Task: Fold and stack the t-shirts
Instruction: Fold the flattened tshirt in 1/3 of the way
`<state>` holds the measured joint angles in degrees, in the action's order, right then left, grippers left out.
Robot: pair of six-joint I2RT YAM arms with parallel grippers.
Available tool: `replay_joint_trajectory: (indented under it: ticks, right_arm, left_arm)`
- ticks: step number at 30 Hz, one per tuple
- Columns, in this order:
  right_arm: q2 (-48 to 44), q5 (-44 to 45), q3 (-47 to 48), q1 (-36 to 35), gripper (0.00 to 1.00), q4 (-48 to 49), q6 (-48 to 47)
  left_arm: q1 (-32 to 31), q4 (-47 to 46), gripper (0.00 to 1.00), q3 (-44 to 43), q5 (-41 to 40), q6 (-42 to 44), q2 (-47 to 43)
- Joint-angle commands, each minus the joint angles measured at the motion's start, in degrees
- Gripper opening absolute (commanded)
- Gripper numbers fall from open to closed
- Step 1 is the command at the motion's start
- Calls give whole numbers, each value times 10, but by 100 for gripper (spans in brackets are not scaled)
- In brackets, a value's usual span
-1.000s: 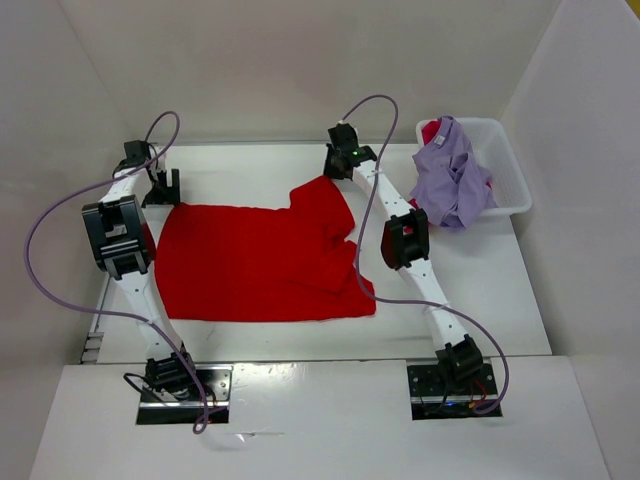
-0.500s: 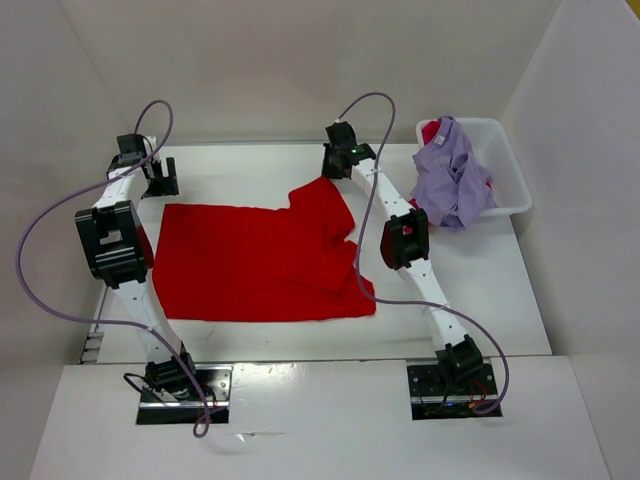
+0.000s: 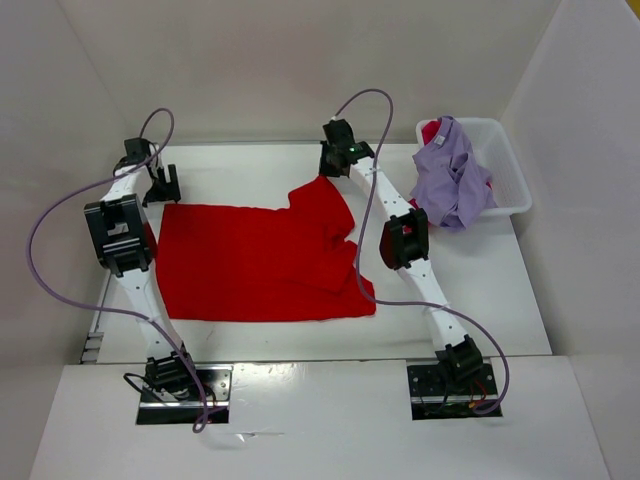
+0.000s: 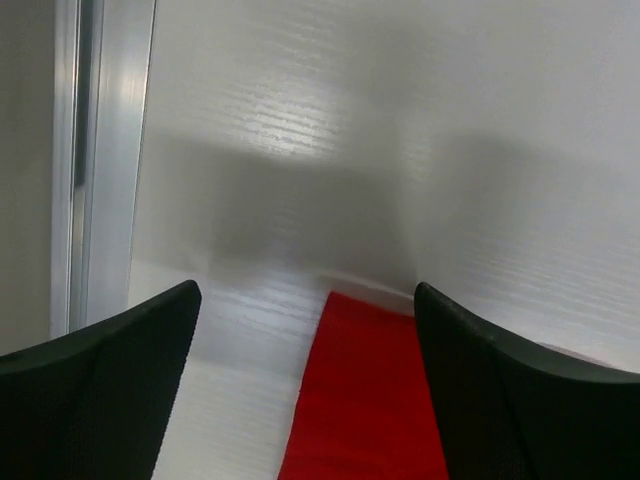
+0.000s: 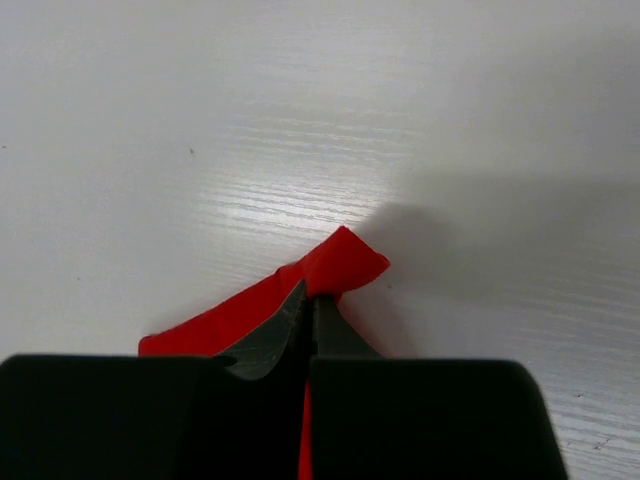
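- Three shirts show: the red shirt (image 3: 255,262) lies spread nearly flat on the middle of the table (image 3: 480,290), with one flap doubled over near its far right corner.
- The lavender shirt (image 3: 450,180) is heaped in the bin (image 3: 510,175) at the table's far right and spills over the bin's near rim; the crimson shirt (image 3: 432,130) peeks out behind it at the bin's far left corner.
- The table is white with a faint grain, and plain white walls close it in on the left, far and right sides. A metal rail (image 4: 100,150) runs along its left edge.
- The left arm reaches forward along the left edge. The left gripper (image 3: 160,185) sits at the red shirt's far left corner, jaws spread wide; its wrist view shows the cloth corner (image 4: 365,400) lying between the fingers (image 4: 120,380), gripped by neither.
- The right arm stretches far forward and leans left. The right gripper (image 3: 335,160) is at the shirt's far edge, jaws clenched on a small red tip (image 5: 345,262) that pokes out past the fingertips.
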<state>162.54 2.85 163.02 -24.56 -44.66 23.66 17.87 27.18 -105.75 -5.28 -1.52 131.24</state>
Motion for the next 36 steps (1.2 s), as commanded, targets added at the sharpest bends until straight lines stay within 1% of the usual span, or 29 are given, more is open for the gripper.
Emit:
replay_joint_trajectory:
  ticks: [1,4,5,6,8,9,10,11,12,13,15,17,20,21,22,23,24,25,26,27,28,29,30,31,32,33,34,35,36]
  right_arm:
    - [-59,7,-1,-9,0,-8,-16]
    - [-65,7,-15,-9,0,-8,-21]
    - [-71,7,-15,-15,0,-13,-21]
    - [-71,12,-15,-15,0,-13,-21]
    - [-78,12,-26,-15,0,-13,-21]
    - [-78,12,-26,-15,0,-13,-21]
    - [-78,12,-31,-15,12,-13,-21]
    - [-78,6,-31,-15,33,-13,-21]
    - [-78,6,-31,-15,48,-19,-21]
    - [-85,16,-31,-9,59,-19,-26]
    - [-105,32,-37,-8,65,-35,-32]
    - [-131,47,-56,3,68,-41,-38]
    - [-212,64,-116,3,68,-46,-50]
    - [-236,64,-162,3,68,-52,-56]
    - [-280,64,-189,3,68,-60,-56]
    - [-302,69,-218,-2,68,-66,-62]
    - [-324,69,-290,-2,68,-66,-62]
    - [-372,64,-332,-2,68,-66,-62]
    - [-399,59,-378,-8,68,-56,-62]
    - [-428,52,-481,-13,68,-40,-56]
    - [-491,52,-535,-13,68,5,-47]
    - [-522,45,-631,-13,69,27,-39]
    - [-547,45,-671,-13,69,45,-21]
    - [-587,39,-702,-13,69,63,-10]
    - [-602,39,-753,-8,69,63,0]
    - [-616,39,-777,-1,69,71,10]
    - [-642,39,-800,-1,68,78,34]
    - [-656,39,-845,6,66,78,46]
    - [-670,34,-867,6,65,85,77]
  left_arm:
    - [-5,34,92,-6,0,3,16]
    - [-16,48,83,-11,14,17,23]
    - [-16,55,78,-11,14,24,23]
    - [-16,55,75,4,20,24,23]
    - [-16,55,74,26,20,30,-1]
    - [-16,40,75,39,20,30,-10]
    - [-16,33,79,62,9,30,-18]
    - [-16,27,84,70,1,30,-32]
    - [-16,16,88,77,-8,30,-39]
    - [-16,10,93,84,-17,30,-55]
    - [-22,-7,95,84,-47,35,-77]
    - [-29,-26,100,84,-82,49,-113]
    - [-45,-46,100,76,-128,70,-161]
    - [-50,-46,100,76,-149,76,-172]
    - [-56,-53,100,76,-149,81,-197]
    - [-68,-53,100,76,-149,87,-208]
    - [-76,-53,100,76,-144,100,-232]
    - [-85,-53,100,90,-136,110,-244]
    - [-108,-45,100,98,-123,122,-255]
    - [-121,-31,100,98,-82,155,-267]
    - [-135,7,100,98,-55,172,-267]
    - [-150,28,100,106,-27,193,-274]
    - [-190,44,100,116,22,237,-287]
    - [-214,68,100,129,38,260,-296]
    - [-242,81,100,144,47,282,-303]
    - [-303,95,100,164,54,316,-310]
    - [-334,115,100,172,55,329,-317]
    - [-365,115,100,179,55,337,-317]
    - [-422,115,100,194,55,347,-323]
